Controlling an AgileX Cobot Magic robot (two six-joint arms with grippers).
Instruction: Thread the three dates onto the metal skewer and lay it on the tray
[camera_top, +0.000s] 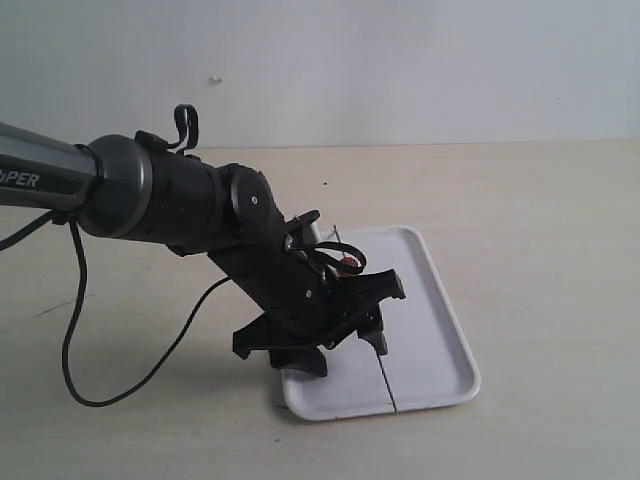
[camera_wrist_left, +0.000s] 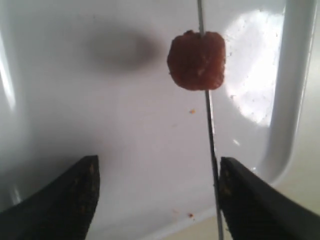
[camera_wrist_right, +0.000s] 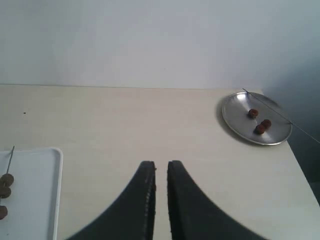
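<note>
Item: three dates (camera_wrist_right: 6, 179), threaded on metal skewer (camera_wrist_left: 210, 140), over white tray (camera_top: 440, 330); cannot tell whether it rests flat. In the exterior view the tray lies on surface (camera_top: 540, 220) at 5 o'clock from centre, and the skewer runs from 11 to 5 o'clock. Over the tray: left tool (camera_wrist_left: 157, 200), fingers wide apart, skewer just beside one. Elsewhere: right tool (camera_wrist_right: 160, 200), fingers together, empty. Also: steel plate (camera_wrist_right: 235, 117) with loose dates (camera_wrist_right: 254, 113) and a second rod (camera_wrist_right: 272, 111).
</note>
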